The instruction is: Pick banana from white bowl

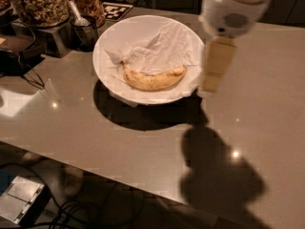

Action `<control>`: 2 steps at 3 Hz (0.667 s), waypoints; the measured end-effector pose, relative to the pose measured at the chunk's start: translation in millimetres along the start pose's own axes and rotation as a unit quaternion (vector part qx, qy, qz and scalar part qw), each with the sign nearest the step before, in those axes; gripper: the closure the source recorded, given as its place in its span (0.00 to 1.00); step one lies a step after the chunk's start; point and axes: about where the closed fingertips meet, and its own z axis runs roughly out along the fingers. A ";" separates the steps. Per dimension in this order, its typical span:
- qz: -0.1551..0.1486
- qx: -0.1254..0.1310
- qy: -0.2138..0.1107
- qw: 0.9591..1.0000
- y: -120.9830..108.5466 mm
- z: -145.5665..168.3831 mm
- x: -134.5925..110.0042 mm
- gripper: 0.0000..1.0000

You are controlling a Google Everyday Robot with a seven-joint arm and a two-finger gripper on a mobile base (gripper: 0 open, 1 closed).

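Observation:
The banana (pixel 153 79), yellow and curved, lies in the front half of the white bowl (pixel 112 42), on crumpled white paper (pixel 164 49). The bowl stands on the grey table (pixel 95 128). My gripper (pixel 213 75) hangs from the white arm at the upper right, just off the bowl's right rim and right of the banana. It holds nothing that I can see.
Glass jars of nuts (pixel 38 4) stand at the back left on a metal stand, with a cup holding a spoon (pixel 83 27). A marker tag (pixel 116 9) lies behind the bowl. Cables and a box (pixel 21 199) lie on the floor below the table's front edge.

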 end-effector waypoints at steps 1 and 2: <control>-0.038 -0.015 0.008 0.999 -18.6 16.6 -45.8 0.00; -0.042 -0.008 0.001 0.999 -20.8 16.4 -52.8 0.00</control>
